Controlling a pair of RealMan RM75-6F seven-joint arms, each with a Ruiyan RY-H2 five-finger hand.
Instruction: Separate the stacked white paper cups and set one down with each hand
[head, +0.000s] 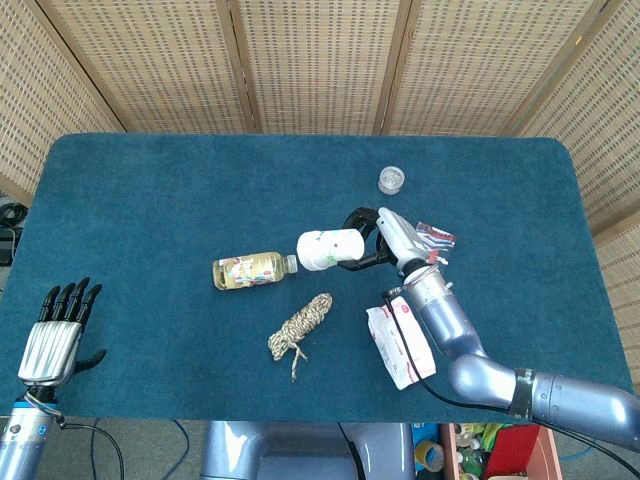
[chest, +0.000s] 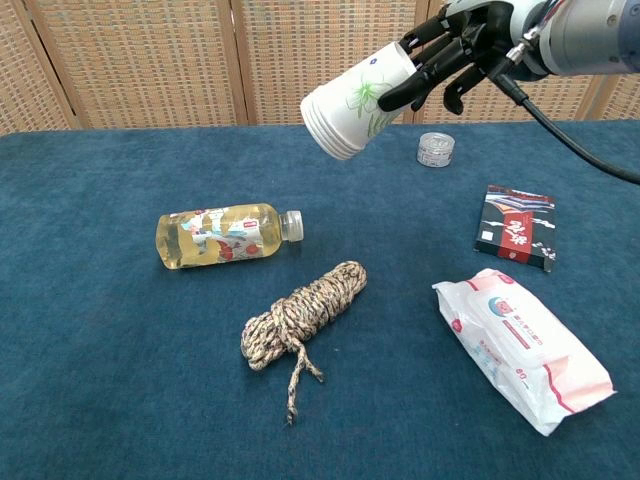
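Head view: right hand (head: 392, 238) grips the cup stack (head: 328, 249) mid-frame, tipped sideways in the air beside the bottle (head: 253, 270). Left hand (head: 58, 337) is at lower left, fingers extended, empty.

Chest view: cup stack at top centre. Suggest bringing the left hand across to the stack's free end, gripping the outer cup only.

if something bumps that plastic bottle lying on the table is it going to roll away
Probably yes. The bottle lies on its side and looks round, so a sideways nudge likely rolls it. It looks nearly full, so it may feel fairly heavy, and the carpet-like table cover should slow it.

Overhead head view; low, nearer chest view.
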